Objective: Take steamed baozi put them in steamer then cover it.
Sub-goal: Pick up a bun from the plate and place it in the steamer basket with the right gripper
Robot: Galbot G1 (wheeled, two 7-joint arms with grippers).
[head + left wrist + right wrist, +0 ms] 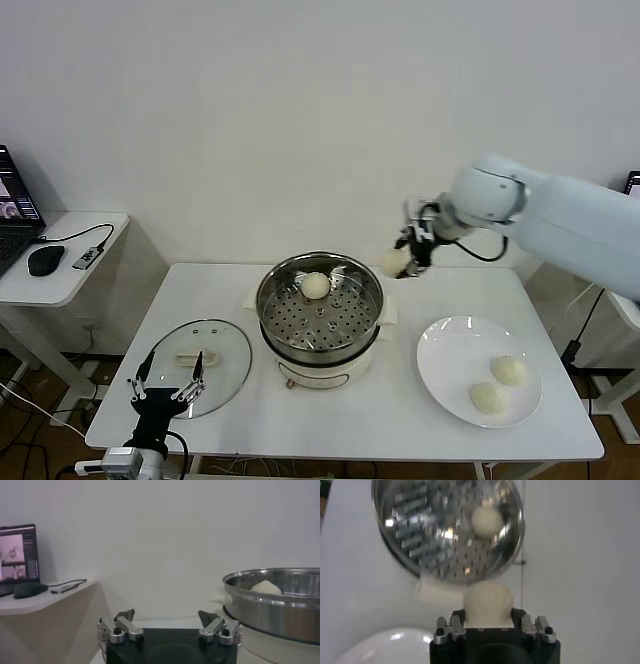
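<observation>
I have the right tool (408, 258) raised above the bench (340, 420), just beyond the far right rim of the steamer (320, 310). Its fingers are pressed onto a bun (395, 262), which it carries clear of the pot. In the right wrist view the same bun (488, 600) sits squeezed between the fingers of the right tool (490, 622), with the steamer (420, 535) farther off.

One bun (315, 285) already lies on the perforated tray inside the steamer, toward its far side. It also shows in the right wrist view (486, 520) and in the left wrist view (266, 586), where it rises just above the steel rim (260, 595).

Two buns remain on the white plate (440, 370), which rests on the bench to the right of the steamer. One (509, 371) lies farther from me and one (488, 398) nearer; they are just beside each other.

The glass lid (225, 375) lies flat on the bench to the left of the steamer, handle (190, 356) up.

The left tool (168, 385) waits raised at the near left edge of the bench, over the near rim of the lid. Its fingers (127, 625) are spread apart and carry nothing.

On a side table (40, 285) at the far left I see a laptop (15, 215) and a mouse (45, 260).
</observation>
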